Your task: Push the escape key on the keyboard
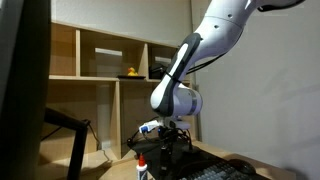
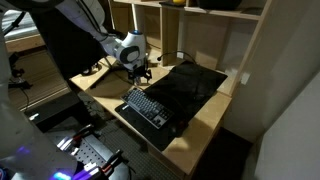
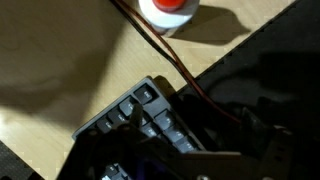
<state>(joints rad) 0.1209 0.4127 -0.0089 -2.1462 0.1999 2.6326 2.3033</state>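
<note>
The dark keyboard (image 2: 145, 107) lies flat mostly on a black mat, with one corner over the wooden table. In the wrist view its corner keys (image 3: 135, 105) show just under my fingers. My gripper (image 3: 192, 122) is low over that corner of the keyboard, with one finger above the keys and the other above the mat. The fingers stand apart with nothing between them. It also shows in both exterior views (image 2: 140, 72) (image 1: 166, 135), pointing down at the keyboard's end. I cannot tell whether a finger touches a key.
A white glue bottle with a red cap (image 1: 142, 167) (image 3: 168, 10) stands just beyond the keyboard's corner. A red cable (image 3: 165, 50) runs across the table. Wooden shelves (image 1: 100, 75) holding a yellow duck (image 1: 129, 72) stand behind.
</note>
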